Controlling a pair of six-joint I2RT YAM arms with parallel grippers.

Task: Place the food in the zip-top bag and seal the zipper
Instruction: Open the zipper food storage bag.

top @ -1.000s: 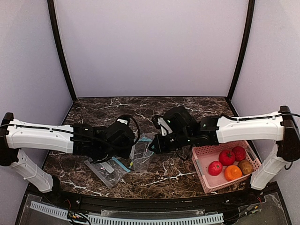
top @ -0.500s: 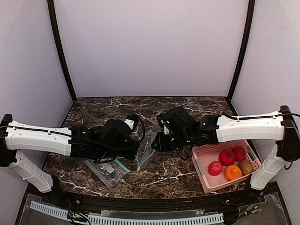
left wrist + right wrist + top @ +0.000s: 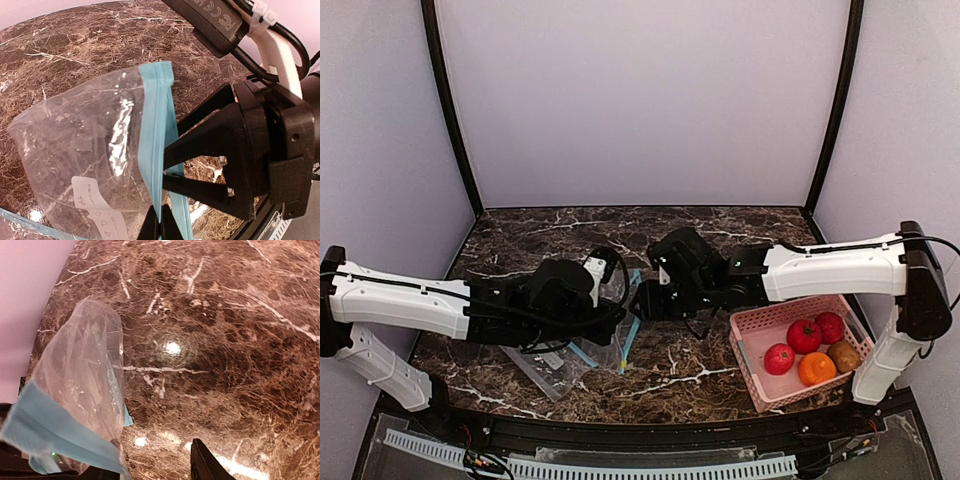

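The clear zip-top bag (image 3: 617, 325) with a blue zipper strip (image 3: 154, 150) hangs between the two arms. My left gripper (image 3: 160, 216) is shut on the zipper strip at the bag's mouth (image 3: 612, 318). My right gripper (image 3: 644, 300) is open just right of the bag. In the left wrist view its two black fingers (image 3: 200, 152) straddle the zipper edge. In the right wrist view the bag (image 3: 82, 375) and its blue strip drape over my right gripper's (image 3: 147, 460) left finger. The food, three red fruits (image 3: 804, 335) and one orange one (image 3: 817, 369), lies in the pink basket.
The pink basket (image 3: 752, 330) stands at the front right and also holds a brown fruit (image 3: 844, 354). A second flat clear bag (image 3: 542, 366) with a blue strip lies on the marble table below my left arm.
The bag has been lifted from the table and its blue zipper edge turned toward my right gripper. My right gripper has moved left to the bag's mouth.
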